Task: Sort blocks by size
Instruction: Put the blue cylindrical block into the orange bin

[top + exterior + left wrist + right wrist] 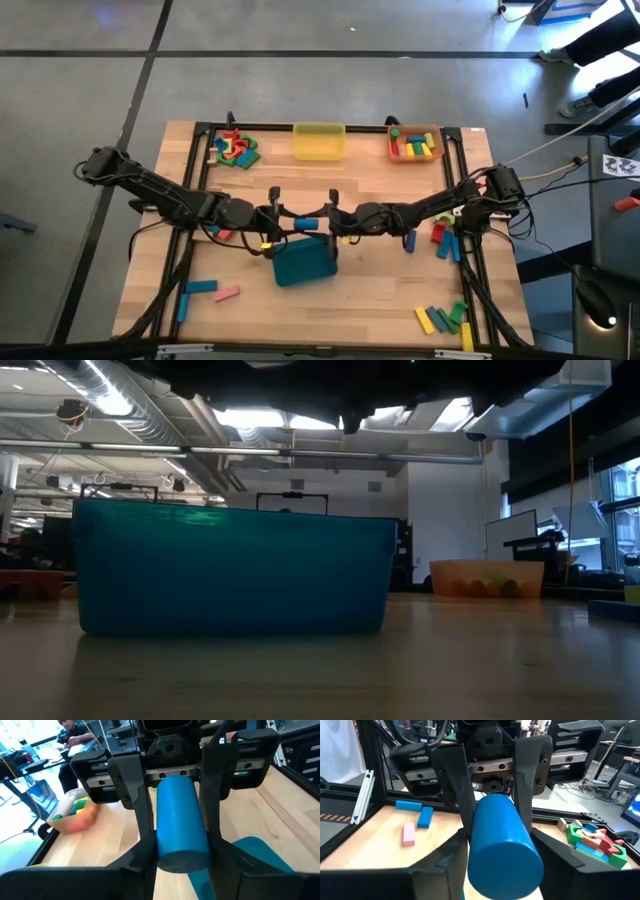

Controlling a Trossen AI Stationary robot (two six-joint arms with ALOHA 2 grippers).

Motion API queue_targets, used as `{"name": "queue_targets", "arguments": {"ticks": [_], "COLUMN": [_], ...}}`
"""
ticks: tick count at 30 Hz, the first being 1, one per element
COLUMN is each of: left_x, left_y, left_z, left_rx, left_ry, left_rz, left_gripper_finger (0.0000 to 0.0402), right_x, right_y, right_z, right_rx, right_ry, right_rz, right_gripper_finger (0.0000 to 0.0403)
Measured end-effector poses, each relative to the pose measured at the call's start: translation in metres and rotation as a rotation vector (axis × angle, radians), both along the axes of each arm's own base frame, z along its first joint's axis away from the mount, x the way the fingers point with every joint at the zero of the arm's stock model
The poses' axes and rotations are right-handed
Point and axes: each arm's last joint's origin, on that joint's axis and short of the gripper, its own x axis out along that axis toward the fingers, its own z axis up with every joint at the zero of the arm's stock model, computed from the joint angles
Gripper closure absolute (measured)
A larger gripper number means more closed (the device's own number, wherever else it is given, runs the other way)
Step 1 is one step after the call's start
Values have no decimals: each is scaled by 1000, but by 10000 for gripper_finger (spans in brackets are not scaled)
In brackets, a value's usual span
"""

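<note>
A blue cylinder block [308, 222] hangs level between my two grippers over the middle of the table, just beyond the far rim of the teal tray [303, 264]. My left gripper [182, 852] reaches in from the left and my right gripper [504, 857] from the right. They face each other, each shut on one end of the cylinder. In the low view the teal tray [230, 565] shows in front and an orange tray further back on the right, with the arms dark overhead. Other blocks lie in groups around the table. My left gripper pinches the cylinder's curved sides at its left end [162, 845] between its two fingers. The fingers come level from the table's left and lie along the cylinder, which is lifted clear and level. My right gripper has its two fingers on the curved sides of the cylinder's right end [476, 851]. They come level from the table's right and lie along the cylinder. Its fingertips stand close to those of the left gripper.
A yellow tray [319, 141] and an orange tray [415, 145] holding blocks stand at the far edge, with a pile of blocks [235, 148] to their left. Loose blocks lie near left [205, 291], at the right [440, 240] and near right [445, 318].
</note>
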Motion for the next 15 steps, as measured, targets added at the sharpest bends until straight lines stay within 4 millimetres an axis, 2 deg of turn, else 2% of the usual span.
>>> {"name": "queue_targets", "arguments": {"ticks": [12, 15], "left_x": [0, 0], "left_y": [-2, -2], "left_z": [0, 0], "left_rx": [10, 13], "left_ry": [6, 5], "left_rz": [-17, -18], "left_gripper_finger": [278, 277], "right_x": [0, 0], "right_y": [1, 1], "right_z": [1, 1], "right_rx": [21, 41], "right_ry": [-6, -9], "right_rz": [-4, 1], "right_gripper_finger": [212, 196]}}
